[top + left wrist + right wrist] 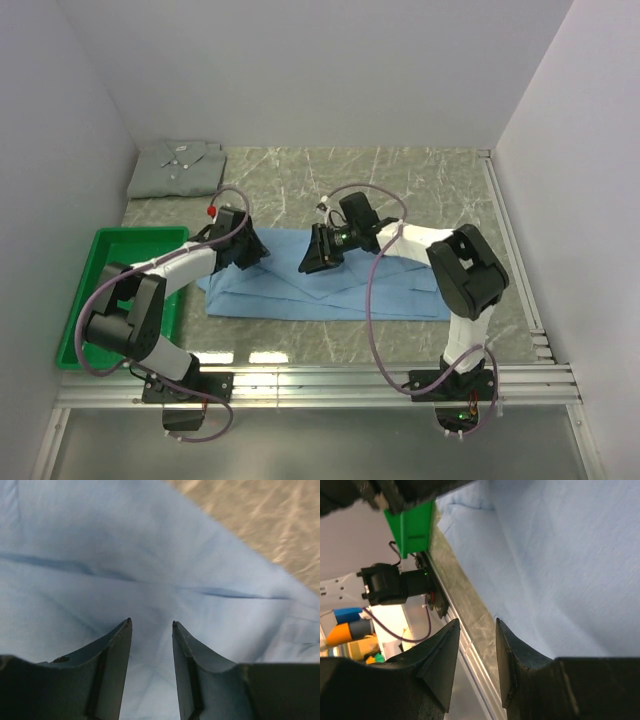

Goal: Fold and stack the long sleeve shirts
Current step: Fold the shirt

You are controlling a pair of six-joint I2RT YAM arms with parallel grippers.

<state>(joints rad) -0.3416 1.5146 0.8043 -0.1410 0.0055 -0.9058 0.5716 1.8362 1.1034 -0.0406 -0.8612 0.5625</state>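
A light blue long sleeve shirt [330, 292] lies partly folded and spread wide across the middle of the table. The pale grey-green shirt [178, 167] rests folded at the back left corner. My left gripper [256, 252] hangs over the blue shirt's left end. In the left wrist view its jaws [150, 622] stand open just above the blue cloth [150, 555], with nothing between them. My right gripper [316, 262] sits over the shirt's upper middle. In the right wrist view it [476, 620] is open and empty, with blue cloth [560, 555] to its right.
A green plastic tray [100, 250] stands at the left edge, beside the left arm, and shows as green plastic [412, 527] in the right wrist view. Aluminium rails [320, 380] run along the front and right table edges. White walls close in on three sides.
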